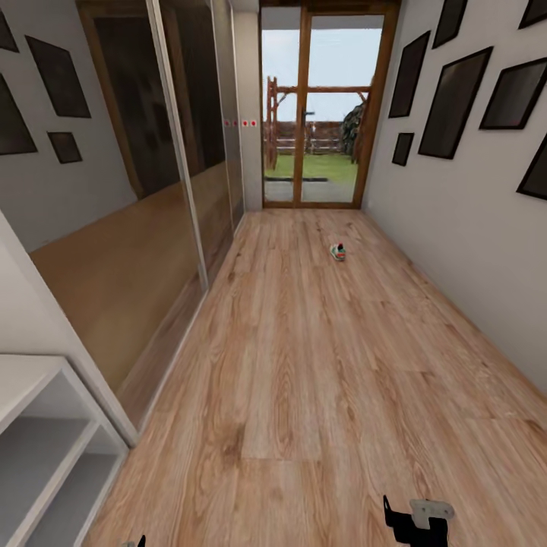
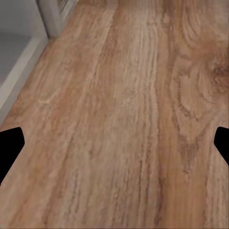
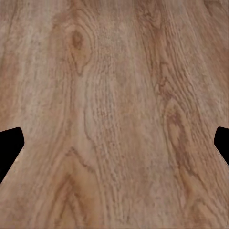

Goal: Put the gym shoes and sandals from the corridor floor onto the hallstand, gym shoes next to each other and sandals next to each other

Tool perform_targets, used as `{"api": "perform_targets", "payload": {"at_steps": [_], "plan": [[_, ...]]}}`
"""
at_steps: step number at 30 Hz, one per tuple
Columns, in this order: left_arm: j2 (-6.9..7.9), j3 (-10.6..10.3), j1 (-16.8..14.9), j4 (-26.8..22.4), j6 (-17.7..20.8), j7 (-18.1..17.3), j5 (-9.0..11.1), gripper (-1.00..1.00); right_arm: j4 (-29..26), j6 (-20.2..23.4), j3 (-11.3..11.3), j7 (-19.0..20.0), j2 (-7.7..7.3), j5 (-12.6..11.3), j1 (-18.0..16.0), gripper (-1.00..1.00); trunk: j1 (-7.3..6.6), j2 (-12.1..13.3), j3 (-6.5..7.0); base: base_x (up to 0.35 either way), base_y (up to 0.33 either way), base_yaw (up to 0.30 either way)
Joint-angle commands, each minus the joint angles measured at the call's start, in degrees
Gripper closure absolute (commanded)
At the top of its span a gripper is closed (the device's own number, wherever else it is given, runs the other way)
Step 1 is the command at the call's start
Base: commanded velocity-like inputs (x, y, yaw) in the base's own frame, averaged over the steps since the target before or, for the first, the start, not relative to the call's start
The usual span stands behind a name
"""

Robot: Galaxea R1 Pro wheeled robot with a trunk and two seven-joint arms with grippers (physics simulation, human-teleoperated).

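While both arms sit low over the floor (image 1: 304, 365), each wrist view has its claw's black fingertips at opposite edges with bare planks between: left claw (image 2: 114, 145) spread, holding nothing; right claw (image 3: 114, 145) spread, holding nothing. Head view catches the right claw (image 1: 416, 524) at the bottom edge, a black bracket with a grey part on top.

Rack (image 1: 45, 441) at the floor's near left corner: light-grey, two open shelves visible, nothing seen on them. Its grey frame edge (image 2: 19, 71) also shows in the left wrist view, just beside the planks.

Mirrored sliding panels (image 1: 175, 152) run along the floor's left edge past the rack. White wall with dark frames (image 1: 456, 99) along the right edge.

One gym shoe (image 1: 338, 251) lies on the floor toward the far end, nearer the right edge, well apart from the rack. White with red and teal touches; too small to tell its facing.

Glass door (image 1: 328, 106) closes the far end, garden and fence beyond.
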Motion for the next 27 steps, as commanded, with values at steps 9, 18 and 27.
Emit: {"api": "perform_targets", "payload": {"at_steps": [9, 18, 27], "plan": [[0.05, -0.46, -0.04, 0.06, -0.2, -0.17, 0.62, -1.0, 0.03, -0.15, 0.52, -0.16, -0.03, -0.52, -0.02, -1.0, 0.02, -0.02, -0.05, 0.339, 0.0, 0.0], [0.05, -0.46, -0.04, 0.06, -0.2, -0.17, 0.62, -1.0, 0.03, -0.15, 0.52, -0.18, -0.03, -0.52, -0.02, -1.0, 0.02, -0.02, -0.05, 0.339, 0.0, 0.0], [0.05, -0.46, -0.04, 0.06, -0.2, -0.17, 0.62, -1.0, 0.03, -0.15, 0.52, -0.18, -0.03, -0.51, -0.02, -1.0, 0.02, -0.02, -0.05, 0.339, 0.0, 0.0]]}}
